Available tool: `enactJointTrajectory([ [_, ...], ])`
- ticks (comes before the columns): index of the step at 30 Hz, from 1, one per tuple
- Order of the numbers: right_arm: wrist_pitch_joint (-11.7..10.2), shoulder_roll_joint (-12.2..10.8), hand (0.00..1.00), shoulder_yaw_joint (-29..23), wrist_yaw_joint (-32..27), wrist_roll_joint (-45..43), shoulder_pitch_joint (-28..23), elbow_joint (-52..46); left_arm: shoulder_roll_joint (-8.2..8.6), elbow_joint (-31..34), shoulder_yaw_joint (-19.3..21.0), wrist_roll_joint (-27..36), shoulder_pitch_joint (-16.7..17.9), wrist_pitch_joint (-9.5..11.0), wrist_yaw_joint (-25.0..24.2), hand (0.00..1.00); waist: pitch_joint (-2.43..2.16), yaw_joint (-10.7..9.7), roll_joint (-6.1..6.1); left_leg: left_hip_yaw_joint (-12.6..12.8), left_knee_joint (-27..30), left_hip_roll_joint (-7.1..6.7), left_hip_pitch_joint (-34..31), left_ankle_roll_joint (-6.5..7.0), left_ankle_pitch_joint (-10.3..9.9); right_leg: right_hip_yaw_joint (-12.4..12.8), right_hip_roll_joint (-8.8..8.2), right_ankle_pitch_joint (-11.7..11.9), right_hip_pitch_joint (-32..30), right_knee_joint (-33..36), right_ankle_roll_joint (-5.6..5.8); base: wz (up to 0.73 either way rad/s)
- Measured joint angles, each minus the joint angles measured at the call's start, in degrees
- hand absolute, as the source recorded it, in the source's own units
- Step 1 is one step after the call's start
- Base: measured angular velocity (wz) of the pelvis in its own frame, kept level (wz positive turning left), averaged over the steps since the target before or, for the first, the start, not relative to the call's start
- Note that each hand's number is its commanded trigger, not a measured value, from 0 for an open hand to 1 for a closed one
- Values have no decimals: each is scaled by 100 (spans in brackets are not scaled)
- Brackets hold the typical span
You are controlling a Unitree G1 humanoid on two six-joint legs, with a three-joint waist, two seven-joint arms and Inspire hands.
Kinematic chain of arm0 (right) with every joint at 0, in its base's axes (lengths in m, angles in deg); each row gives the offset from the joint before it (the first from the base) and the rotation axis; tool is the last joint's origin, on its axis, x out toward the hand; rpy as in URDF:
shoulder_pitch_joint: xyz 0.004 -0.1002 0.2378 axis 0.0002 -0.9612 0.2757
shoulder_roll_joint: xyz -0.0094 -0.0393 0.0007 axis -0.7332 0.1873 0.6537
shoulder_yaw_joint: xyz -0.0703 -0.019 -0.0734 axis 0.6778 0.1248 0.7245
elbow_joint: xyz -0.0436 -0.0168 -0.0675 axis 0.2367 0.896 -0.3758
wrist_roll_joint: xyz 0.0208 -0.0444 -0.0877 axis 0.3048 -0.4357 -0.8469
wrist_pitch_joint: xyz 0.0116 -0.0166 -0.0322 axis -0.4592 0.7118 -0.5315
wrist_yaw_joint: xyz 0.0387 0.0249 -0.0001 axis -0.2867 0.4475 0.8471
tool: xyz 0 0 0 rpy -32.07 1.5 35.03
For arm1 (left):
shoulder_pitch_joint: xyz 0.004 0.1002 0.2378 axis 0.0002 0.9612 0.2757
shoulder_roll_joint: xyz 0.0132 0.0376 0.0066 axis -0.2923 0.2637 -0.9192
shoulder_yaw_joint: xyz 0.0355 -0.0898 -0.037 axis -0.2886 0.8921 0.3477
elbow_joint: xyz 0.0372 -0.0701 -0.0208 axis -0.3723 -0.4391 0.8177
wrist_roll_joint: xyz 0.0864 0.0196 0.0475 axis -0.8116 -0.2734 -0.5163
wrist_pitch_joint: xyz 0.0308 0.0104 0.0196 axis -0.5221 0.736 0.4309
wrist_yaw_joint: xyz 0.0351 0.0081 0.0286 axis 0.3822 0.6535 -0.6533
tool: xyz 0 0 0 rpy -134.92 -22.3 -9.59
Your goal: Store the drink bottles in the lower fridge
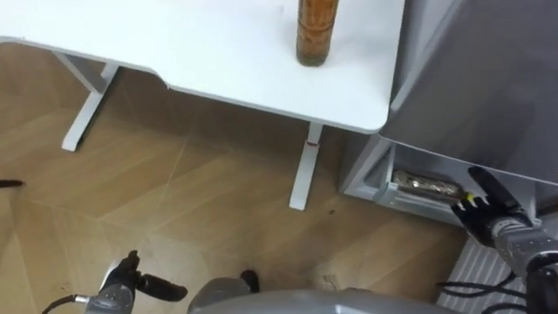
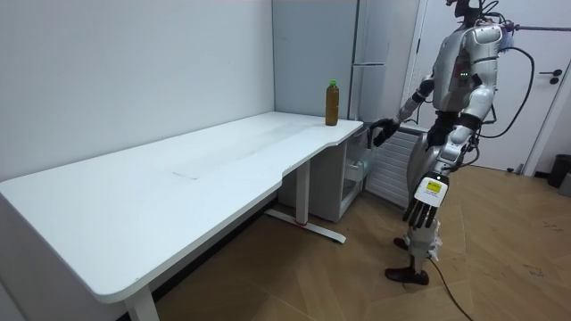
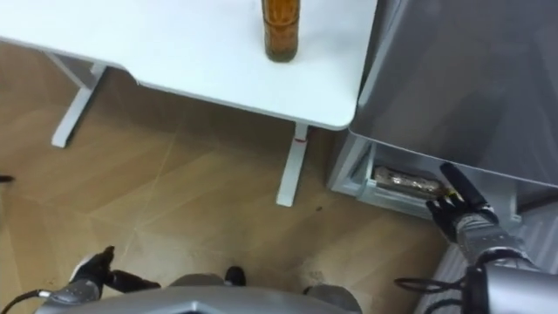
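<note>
A brown drink bottle [image 1: 316, 33] with a green cap [image 2: 332, 83] stands upright near the right end of the white table [image 1: 218, 61], beside the grey fridge [image 1: 488, 78]. My right hand [image 1: 488, 214] is stretched out low at the fridge's lower part, fingers straight and holding nothing, next to a narrow gap [image 1: 423, 185] where something brownish and shiny shows. I cannot tell whether the fingers touch the fridge. My left hand [image 1: 131, 283] hangs open and relaxed at my side above the floor. In the room view I stand upright in front of the fridge, right hand [image 2: 382, 131] reaching toward it.
The table's white leg [image 1: 305, 170] stands just left of the fridge, another leg [image 1: 85, 112] further left. A white ribbed panel [image 1: 475, 270] lies low on the right by my right arm. Wooden floor [image 1: 200, 201] spreads between me and the table.
</note>
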Motion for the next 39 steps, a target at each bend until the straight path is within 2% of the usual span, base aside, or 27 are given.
enactJointTrajectory([
  [3, -33, -52, 0, 5, 155, -30, -394, 39, 0, -10, -6, 5, 43, 57, 1, 0, 23, -42, 48, -4, 8, 6, 138, -17, -65, -17, 20, -6, 185, -92, 12, -3],
  [9, -112, -504, 0, 66, 311, -510, -1202, 69, 34, -3, -4, -65, 399, 200, 17, 0, 62, -135, 107, 16, -8, 0, 384, -39, -216, 67, 35, -61, 406, -129, 48, -9],
  [12, -130, -692, 0, 244, 299, -1084, -1504, 69, 95, -6, -2, -68, 499, 189, 18, 0, 79, -159, 129, 7, -3, -11, 466, -40, -280, 175, 35, -81, 473, -156, 68, -14],
  [15, -125, -884, 0, 451, 221, -1795, -1575, 66, 209, -15, 1, -63, 558, 186, 22, 0, 83, -138, 125, 42, -4, -15, 502, -36, -312, 286, 38, -91, 468, -159, 79, -18],
  [19, -132, -1091, 0, 616, 62, -2528, -1601, 278, 465, -25, 2, -64, 561, 173, 79, 0, 86, -156, 97, 15, 10, -27, 698, -30, -425, 370, 43, -116, 635, -226, 117, -12],
  [22, -120, -1285, 0, 616, -11, -3146, -1646, 299, 504, -23, -1, -65, 535, 167, 111, 0, 97, -213, 57, 10, 14, -31, 771, -28, -471, 457, 42, -145, 685, -220, 125, -9],
  [25, -131, -1309, 0, 667, -81, -3651, -1628, 235, 512, -24, -7, -58, 528, 130, 105, 0, 78, -294, 49, 23, 17, -44, 771, -8, -517, 554, 38, -145, 644, -204, 133, -16],
  [27, -153, -1294, 0, 725, -170, -3882, -1588, 237, 527, -28, -2, 6, 501, 92, 92, 0, 53, -291, 33, 142, 11, -37, 791, 1, -535, 672, 40, -143, 597, -181, 139, -25],
  [29, -170, -1285, 0, 719, -204, -4113, -1547, 260, 522, -152, -3, 2, 376, 64, 58, 0, 37, -311, 92, 173, 22, -40, 804, 14, -554, 728, 36, -137, 580, -113, 148, -20],
  [32, -212, -1254, 0, 702, -212, -4444, -1508, 259, 518, -360, 1, 6, 279, 60, -16, 0, 62, -314, 70, 260, 40, -41, 881, 34, -601, 840, 19, -141, 558, -22, 156, -24],
  [34, -201, -1242, 0, 703, -250, -4547, -1521, 158, 501, -523, -8, -1, 173, 38, -67, 0, 58, -347, 133, 295, 98, -37, 881, 50, -673, 888, 18, -154, 556, -6, 178, -13],
  [39, -198, -1240, 0, 723, -257, -5022, -1511, -153, 490, -564, -5, 0, 137, -44, -134, 0, 69, -349, 133, 342, 147, -36, 893, 69, -750, 1014, 22, -174, 526, 21, 211, -12],
])
